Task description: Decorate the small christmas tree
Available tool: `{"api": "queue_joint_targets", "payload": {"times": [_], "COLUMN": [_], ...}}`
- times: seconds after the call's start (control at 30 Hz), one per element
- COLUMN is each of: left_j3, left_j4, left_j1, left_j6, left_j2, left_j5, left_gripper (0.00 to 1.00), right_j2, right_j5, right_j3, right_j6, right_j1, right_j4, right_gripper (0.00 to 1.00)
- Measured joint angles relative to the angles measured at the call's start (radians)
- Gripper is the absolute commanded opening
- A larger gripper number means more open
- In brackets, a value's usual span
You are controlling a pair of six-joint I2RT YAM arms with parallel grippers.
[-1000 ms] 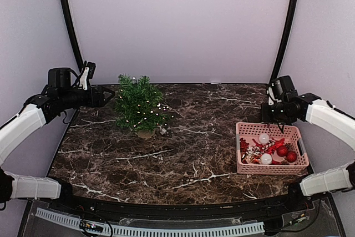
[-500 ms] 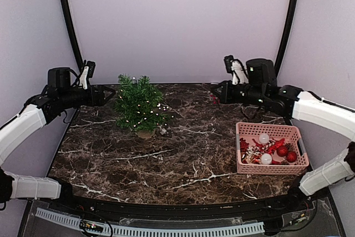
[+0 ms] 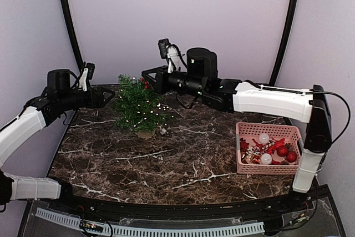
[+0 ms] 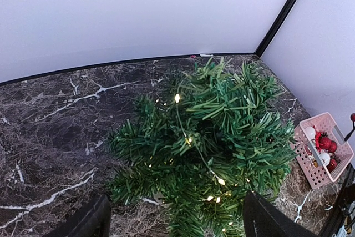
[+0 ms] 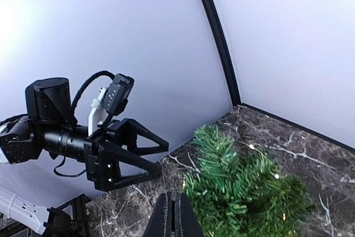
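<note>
Top external view: we see the small christmas tree upright at the far left of the counter. The left tool hangs just left of the tree, jaws wide apart, holding nothing. The right tool is at the treetop, fingers pressed together. A small red thing shows at its tip; we cannot tell whether it is gripped.
</note>
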State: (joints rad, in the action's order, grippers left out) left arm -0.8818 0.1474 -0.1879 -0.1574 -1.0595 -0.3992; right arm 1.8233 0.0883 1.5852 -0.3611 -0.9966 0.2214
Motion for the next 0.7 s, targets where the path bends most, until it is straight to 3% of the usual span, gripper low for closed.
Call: {"api": "queue_joint_targets", "payload": {"times": [0.33,0.7], "left_j3": [0.002,0.002], "left_j4": [-0.002,-0.003], "left_j1": [0.000,0.000], "left_j6": [-0.004,-0.004], "left_j2": [0.001,0.002], "left_j5": [-0.002,-0.003], "left_gripper": [0.84,0.84], "right_j2": [0.198,0.354], "right_j5": [0.017,-0.016], "right_j3": [0.152,0.315], "right_j6": [0.011,0.055], "right_j1": [-0.005,-0.005], "right_j4": [0.148,0.158], "right_gripper": [0.00,0.00]}}
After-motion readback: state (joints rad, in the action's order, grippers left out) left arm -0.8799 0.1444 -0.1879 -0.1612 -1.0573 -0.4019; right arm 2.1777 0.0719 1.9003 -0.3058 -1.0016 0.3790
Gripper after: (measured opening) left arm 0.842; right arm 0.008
